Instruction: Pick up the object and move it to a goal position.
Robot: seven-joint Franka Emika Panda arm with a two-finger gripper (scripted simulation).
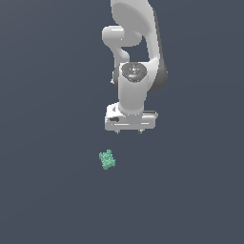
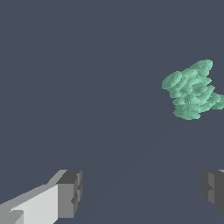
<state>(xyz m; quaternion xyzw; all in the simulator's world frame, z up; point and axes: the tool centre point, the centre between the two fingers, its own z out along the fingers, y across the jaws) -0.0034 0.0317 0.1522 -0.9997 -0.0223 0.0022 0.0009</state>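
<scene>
Wrist view shows the two fingers spread wide, one grey-padded tip at each side of the frame with bare dark floor between them and nothing held. The gripper hangs above the surface, and the object, a bumpy mint-green lump, lies ahead of the fingertips and off toward one finger's side, outside the gap and touching neither pad.

In the exterior view the gripper points straight down; only the small finger stubs show beneath the white hand body. Above it the wrist is a vertical white cylinder, and the arm rises behind it in a bent column that leaves the frame at the top. The object rests on the floor, below the gripper and slightly toward the exterior view's left, apart from it.
</scene>
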